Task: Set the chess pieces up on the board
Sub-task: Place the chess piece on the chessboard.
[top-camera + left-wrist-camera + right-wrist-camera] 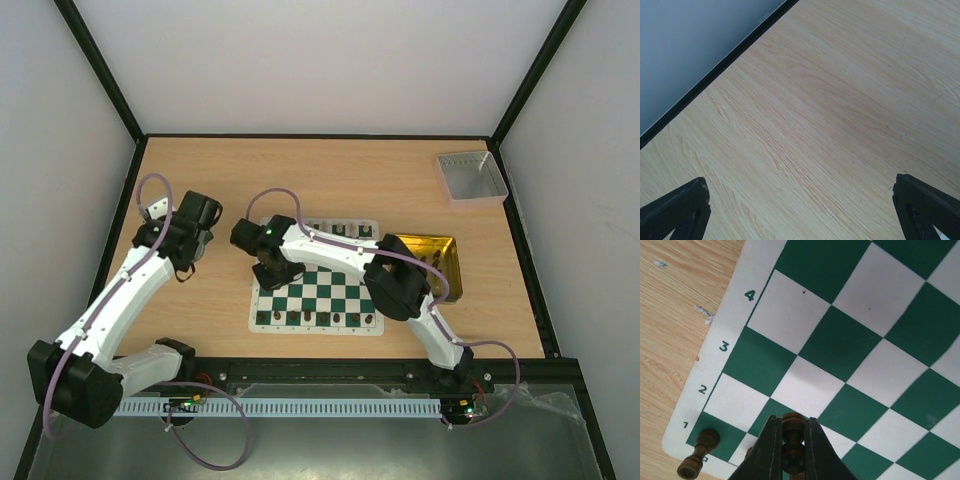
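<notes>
Right tool pinches a dark piece, left tool splayed; yellow tray contents unclear.

the right arm reaches leftward across the green-and-white board, right gripper over its left side. dark chess pieces line the near edge. the left arm hangs over the table further left; a yellow tray sits beside the board's right edge.

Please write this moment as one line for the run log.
left gripper: open, over table | right gripper: shut on dark chess piece, over board
</notes>
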Controlling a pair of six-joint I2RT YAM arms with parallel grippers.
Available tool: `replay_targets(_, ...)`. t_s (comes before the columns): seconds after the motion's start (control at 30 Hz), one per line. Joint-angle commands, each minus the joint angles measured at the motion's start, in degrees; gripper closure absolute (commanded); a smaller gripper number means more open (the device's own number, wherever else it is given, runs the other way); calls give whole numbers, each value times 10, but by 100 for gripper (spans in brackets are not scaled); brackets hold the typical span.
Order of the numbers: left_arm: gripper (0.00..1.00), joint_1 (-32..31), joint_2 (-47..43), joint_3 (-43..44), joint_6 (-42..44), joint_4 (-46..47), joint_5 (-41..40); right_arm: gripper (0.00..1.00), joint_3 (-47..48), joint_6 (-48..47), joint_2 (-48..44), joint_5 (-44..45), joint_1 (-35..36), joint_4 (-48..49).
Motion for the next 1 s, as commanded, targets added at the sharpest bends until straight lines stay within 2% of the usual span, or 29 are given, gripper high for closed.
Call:
replay_targets(0.0, 1, -8, -19, -18, 0, -7, -19, 98, 29, -9, 24, -14, 6, -3)
replay_targets(0.4, 1, -28, -26, -11, -58, -47, -101, 98, 45, -8, 54, -38, 31, -5)
replay_targets(0.97, 1, -33, -31, -16, -50, -41, -97, 94, 63, -5, 81, -36, 42, -10)
